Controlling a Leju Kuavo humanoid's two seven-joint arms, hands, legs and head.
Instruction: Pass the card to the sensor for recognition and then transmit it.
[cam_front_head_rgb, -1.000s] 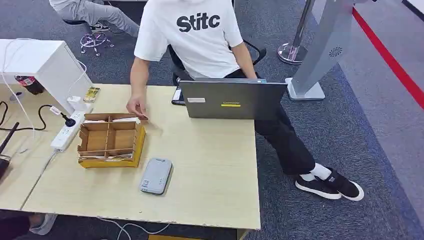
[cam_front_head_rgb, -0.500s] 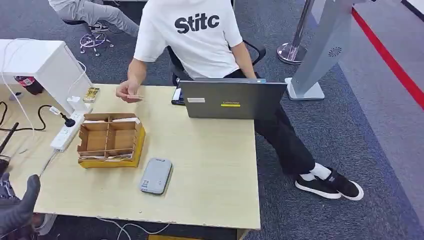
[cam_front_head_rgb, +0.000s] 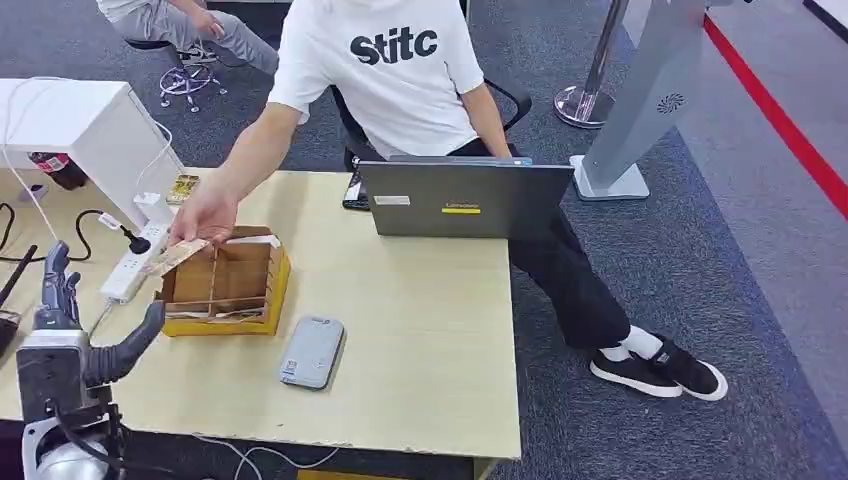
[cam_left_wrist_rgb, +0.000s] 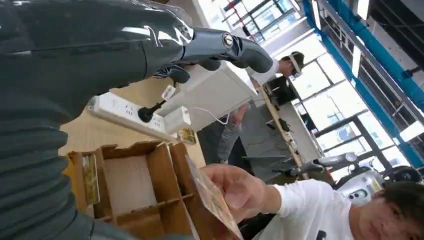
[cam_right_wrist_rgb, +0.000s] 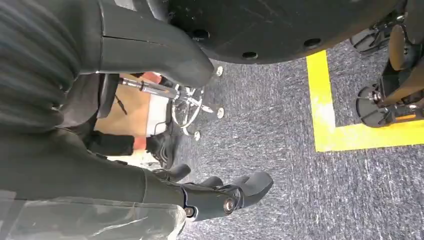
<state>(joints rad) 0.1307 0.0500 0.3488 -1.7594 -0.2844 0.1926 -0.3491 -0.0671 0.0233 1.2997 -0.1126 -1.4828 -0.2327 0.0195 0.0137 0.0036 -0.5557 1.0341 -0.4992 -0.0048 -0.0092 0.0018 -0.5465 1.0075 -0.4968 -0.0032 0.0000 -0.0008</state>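
Card (cam_front_head_rgb: 176, 256) is held out by a person's hand (cam_front_head_rgb: 204, 215) above the box (cam_front_head_rgb: 220, 285), long axis aimed toward the left hand (cam_front_head_rgb: 62, 325), raised nearby, fingers apart and empty; right hand (cam_right_wrist_rgb: 220, 192) hangs empty, loosely spread.

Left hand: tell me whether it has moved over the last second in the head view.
Yes. The left hand has risen into view from the lower left corner and now stands empty beside the power strip, fingers apart, short of the cardboard box.
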